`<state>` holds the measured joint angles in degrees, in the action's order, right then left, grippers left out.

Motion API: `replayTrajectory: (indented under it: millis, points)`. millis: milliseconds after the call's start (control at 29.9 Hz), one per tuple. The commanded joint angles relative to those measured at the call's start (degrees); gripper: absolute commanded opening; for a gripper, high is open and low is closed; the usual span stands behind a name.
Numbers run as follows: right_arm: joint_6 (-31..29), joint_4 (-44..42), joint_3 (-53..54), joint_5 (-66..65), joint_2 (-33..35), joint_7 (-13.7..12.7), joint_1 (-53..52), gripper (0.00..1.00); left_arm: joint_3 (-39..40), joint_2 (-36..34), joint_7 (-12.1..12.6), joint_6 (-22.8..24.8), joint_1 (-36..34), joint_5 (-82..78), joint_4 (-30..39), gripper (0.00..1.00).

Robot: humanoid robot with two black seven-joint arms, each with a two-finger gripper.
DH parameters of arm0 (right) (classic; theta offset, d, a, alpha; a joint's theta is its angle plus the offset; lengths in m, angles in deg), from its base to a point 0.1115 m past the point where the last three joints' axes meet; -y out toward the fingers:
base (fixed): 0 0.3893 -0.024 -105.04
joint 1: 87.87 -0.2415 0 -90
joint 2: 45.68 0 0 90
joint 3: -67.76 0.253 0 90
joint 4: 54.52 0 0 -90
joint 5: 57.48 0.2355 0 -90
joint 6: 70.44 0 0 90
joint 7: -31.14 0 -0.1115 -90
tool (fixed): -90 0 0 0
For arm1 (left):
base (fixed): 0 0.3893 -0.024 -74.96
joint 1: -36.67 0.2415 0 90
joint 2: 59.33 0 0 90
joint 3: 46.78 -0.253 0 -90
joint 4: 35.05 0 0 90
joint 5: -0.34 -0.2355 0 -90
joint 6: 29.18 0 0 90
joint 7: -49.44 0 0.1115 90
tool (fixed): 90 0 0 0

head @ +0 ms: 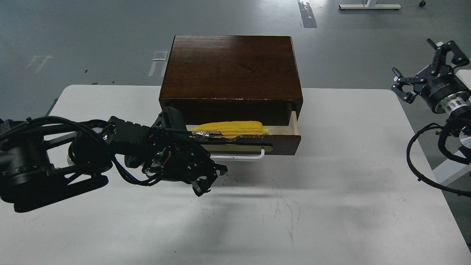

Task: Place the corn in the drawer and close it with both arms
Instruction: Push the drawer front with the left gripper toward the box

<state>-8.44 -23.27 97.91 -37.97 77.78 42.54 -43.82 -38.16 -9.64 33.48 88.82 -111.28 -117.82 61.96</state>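
Note:
The yellow corn [232,129] lies lengthwise in the open drawer [283,140] of the dark brown wooden box [232,66]. The drawer stands pulled out a little, with its white bar handle [243,157] facing me. My left gripper [208,180] is low over the table just in front of the drawer's left part, below the handle, empty; its fingers are dark and bunched. My right gripper [423,71] hangs off the table's right edge, open and empty, far from the drawer.
The box stands at the back middle of the white table [331,202]. Black cables [430,162] trail from my right arm at the right edge. Grey floor lies beyond the table.

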Motion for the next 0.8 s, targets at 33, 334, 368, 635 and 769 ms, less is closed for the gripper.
replayTrajectory:
  millis: [33,334,368,635,769]
  points:
    - [0.0,-1.3,0.9,0.0,-0.2,0.0,0.3,1.0,-0.1,-0.1,0.1,0.0,-0.2,-2.2,-0.1,0.0]
    - [0.0,-1.4,0.9,-0.1,-0.1,0.0,0.3,1.0,0.2,0.1,0.6,0.0,-0.6,-4.7,-0.9,0.0]
    - [0.0,-1.4,0.9,-0.1,-0.1,0.0,0.2,1.0,0.2,0.1,0.6,0.0,-0.6,-4.8,-1.2,0.0]
    - [0.0,-1.4,0.9,-0.1,0.2,0.0,0.0,1.0,0.4,0.1,0.3,0.0,-0.7,-4.7,-3.0,0.0]
    - [0.0,-1.3,0.9,-0.1,0.4,0.0,0.0,1.0,0.7,0.3,0.3,0.0,-0.9,-4.7,-4.8,0.0]
